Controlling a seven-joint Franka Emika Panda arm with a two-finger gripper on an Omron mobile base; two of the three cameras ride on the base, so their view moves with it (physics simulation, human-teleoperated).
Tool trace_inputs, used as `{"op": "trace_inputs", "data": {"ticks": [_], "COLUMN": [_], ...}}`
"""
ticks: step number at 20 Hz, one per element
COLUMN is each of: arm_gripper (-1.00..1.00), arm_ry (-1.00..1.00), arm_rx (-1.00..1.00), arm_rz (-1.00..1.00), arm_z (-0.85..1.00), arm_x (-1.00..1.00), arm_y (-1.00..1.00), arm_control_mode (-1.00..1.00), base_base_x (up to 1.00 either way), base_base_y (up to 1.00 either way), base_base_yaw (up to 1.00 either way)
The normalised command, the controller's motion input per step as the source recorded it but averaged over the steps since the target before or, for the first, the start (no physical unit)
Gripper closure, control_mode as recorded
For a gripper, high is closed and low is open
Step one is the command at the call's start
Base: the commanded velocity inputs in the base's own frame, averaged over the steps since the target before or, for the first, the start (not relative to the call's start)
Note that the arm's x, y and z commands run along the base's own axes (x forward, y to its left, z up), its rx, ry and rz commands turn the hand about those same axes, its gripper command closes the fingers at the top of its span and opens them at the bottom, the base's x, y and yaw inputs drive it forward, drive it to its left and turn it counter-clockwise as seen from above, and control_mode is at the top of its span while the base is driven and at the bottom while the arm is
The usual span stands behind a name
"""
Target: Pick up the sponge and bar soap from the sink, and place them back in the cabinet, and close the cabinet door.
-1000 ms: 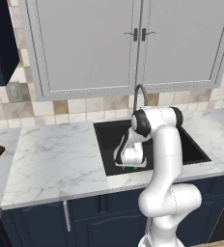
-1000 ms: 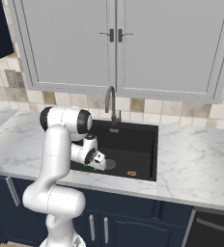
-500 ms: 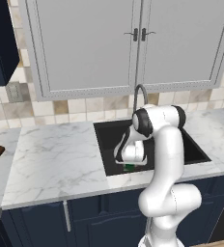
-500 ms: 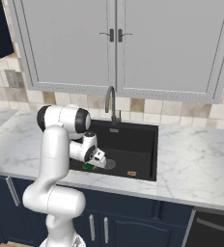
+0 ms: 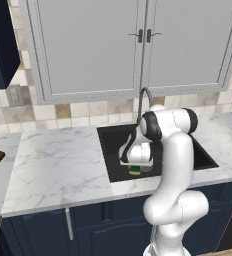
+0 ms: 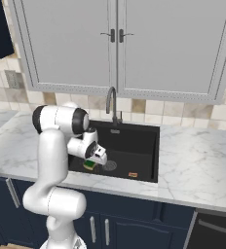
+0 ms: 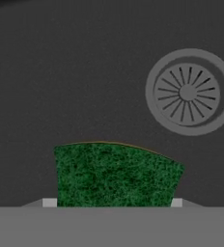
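The two-finger gripper is down inside the black rectangular recessed sink, its fingertips pinching the flat green-and-yellow sponge on both sides, beside the round grey drain. The small orange-brown bar soap lies on the basin floor, apart from the sponge. Judged progress: early; both items await stowing and the door closing.

We see the black sink recessed in the white marble counter at mid-frame. Just above its floor, low left in the right base view, the gripper holds the sponge, green face up; the bar soap lies right of the round drain.
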Motion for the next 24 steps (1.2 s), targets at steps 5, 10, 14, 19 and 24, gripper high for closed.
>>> {"op": "trace_inputs", "data": {"ticks": [5, 10, 14, 19, 24], "arm_gripper": [1.0, 1.0, 1.0, 1.0, 1.0], "arm_ry": [0.0, 0.0, 0.0, 0.0, 0.0], "arm_rx": [0.0, 0.0, 0.0, 0.0, 0.0], "arm_rz": [0.0, 0.0, 0.0, 0.0, 0.0], "arm_z": [0.28, 0.3, 0.33, 0.3, 0.26], "arm_x": [0.0, 0.0, 0.0, 0.0, -0.06], "arm_y": [0.0, 0.0, 0.0, 0.0, 0.0], "arm_control_mode": [-1.0, -1.0, -1.0, -1.0, -1.0], "base_base_x": [0.0, 0.0, 0.0, 0.0, 0.0], "base_base_y": [0.0, 0.0, 0.0, 0.0, 0.0], "base_base_yaw": [0.0, 0.0, 0.0, 0.0, 0.0]}}
